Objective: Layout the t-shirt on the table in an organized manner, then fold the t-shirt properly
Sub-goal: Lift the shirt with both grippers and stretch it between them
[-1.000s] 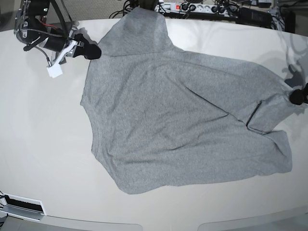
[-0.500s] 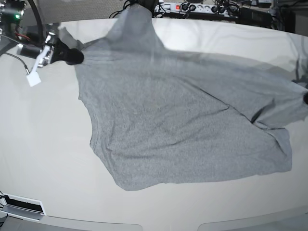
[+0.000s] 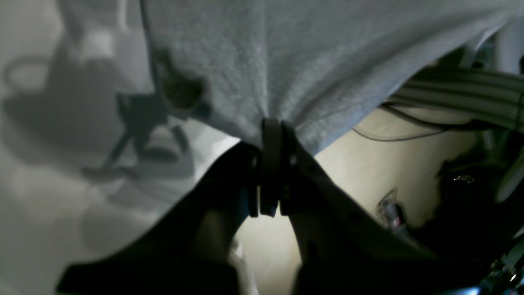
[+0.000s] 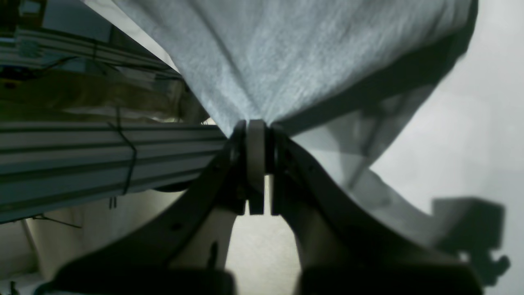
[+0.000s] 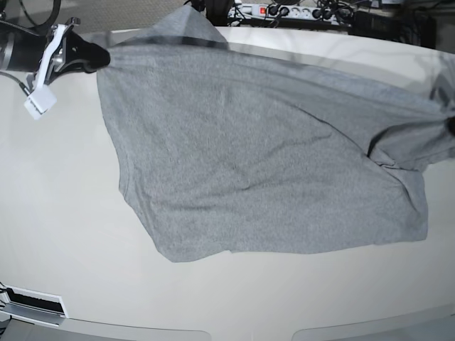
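Garment under tension between two grips. I have the right claw (image 5: 99, 55) at the upper left of the base frame, clamped on an edge of the t-shirt (image 5: 270, 156); the right wrist view shows its jaws pressed together with cloth fanning out from the pinch. The left claw (image 3: 271, 135) sits at the far right edge of the base frame, mostly out of shot there, but its wrist view shows the jaws likewise closed on a gathered fold of fabric.

Reason for the hold, as I judge it: the two grips are well apart and opposed, so the upper edge of the shirt is drawn into a taut line running from upper left to right, which should flatten the cloth before it is laid out. The far edge appears lifted off the bench (image 5: 64, 234), casting a shadow band beneath it; the lower part rests on the surface.

Condition of the garment: heather grey, plain side showing, no lettering visible. It occupies the centre and right of the bench, skewed, with a crumpled fold near the left grip and one corner reaching past the bench's far edge at top centre.
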You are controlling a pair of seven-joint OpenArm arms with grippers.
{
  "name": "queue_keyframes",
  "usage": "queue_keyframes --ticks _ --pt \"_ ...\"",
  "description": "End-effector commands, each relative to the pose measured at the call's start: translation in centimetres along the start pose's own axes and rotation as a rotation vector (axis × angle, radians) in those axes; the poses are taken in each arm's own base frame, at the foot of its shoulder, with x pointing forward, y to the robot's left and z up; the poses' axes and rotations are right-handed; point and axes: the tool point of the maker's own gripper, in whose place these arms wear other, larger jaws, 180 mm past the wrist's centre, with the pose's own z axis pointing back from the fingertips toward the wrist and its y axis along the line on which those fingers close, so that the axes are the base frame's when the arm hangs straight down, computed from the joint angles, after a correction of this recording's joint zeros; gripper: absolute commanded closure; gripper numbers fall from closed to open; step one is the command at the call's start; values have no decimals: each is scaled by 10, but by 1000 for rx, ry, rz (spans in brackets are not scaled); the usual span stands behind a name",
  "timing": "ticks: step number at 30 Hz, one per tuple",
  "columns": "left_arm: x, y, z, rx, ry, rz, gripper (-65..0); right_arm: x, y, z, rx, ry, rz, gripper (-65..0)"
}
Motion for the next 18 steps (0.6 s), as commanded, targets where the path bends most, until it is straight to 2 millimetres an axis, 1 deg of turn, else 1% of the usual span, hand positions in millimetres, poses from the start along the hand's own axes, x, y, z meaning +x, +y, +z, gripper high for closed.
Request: queue_keyframes --ticks 1,4,7,9,11,14,18 --pt "11 7 23 51 -6 -39 0 7 -1 7 -7 -10 33 0" --pt "12 16 45 109 31 -60 0 6 -6 11 -26 14 48 0" --pt "14 25 69 171 71 -80 0 6 -7 13 -29 19 53 0" --pt "15 29 79 202 83 -54 0 6 -7 13 -29 18 52 0" --pt "16 30 81 212 85 -36 0 6 -7 13 -28 18 52 0" --pt "13 30 78 209 88 -11 0 7 -6 12 -22 13 52 0" --pt "11 30 78 207 102 -23 0 8 -5 13 -16 8 51 0"
